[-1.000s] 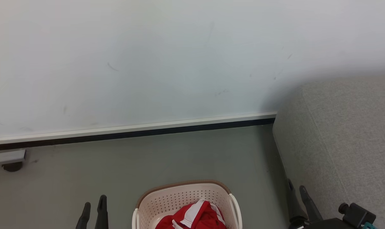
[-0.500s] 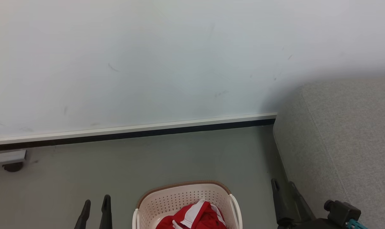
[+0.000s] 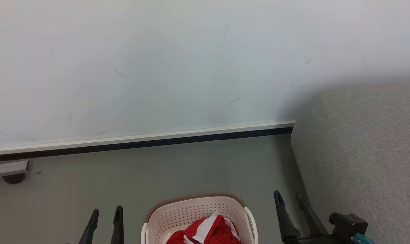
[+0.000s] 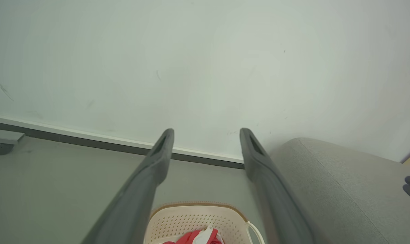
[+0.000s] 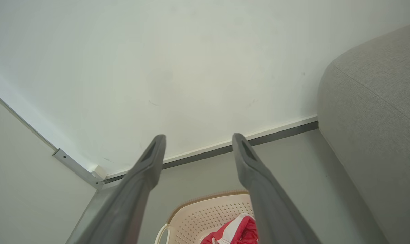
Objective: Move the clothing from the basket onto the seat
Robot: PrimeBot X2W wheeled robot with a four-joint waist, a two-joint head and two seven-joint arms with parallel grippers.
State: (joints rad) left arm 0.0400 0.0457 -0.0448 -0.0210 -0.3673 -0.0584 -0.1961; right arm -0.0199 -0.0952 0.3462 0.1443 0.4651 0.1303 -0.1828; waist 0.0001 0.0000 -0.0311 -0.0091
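Observation:
The cream basket with a brown rim sits on the floor at the bottom centre, holding red clothing with white stripes. It also appears low in the left wrist view as basket with clothing, and in the right wrist view as basket with clothing. The grey seat fills the right side. My left gripper stands open to the left of the basket, with nothing between its fingers. My right gripper stands open between basket and seat, also with nothing in it.
A white wall with a dark skirting strip runs behind the grey floor. A grey bracket with a dark caster sits at the far left. A metal corner strip shows in the right wrist view.
My right gripper has moved left, away from the seat's side toward the basket. The left gripper has shifted slightly right. Basket and clothing have not moved.

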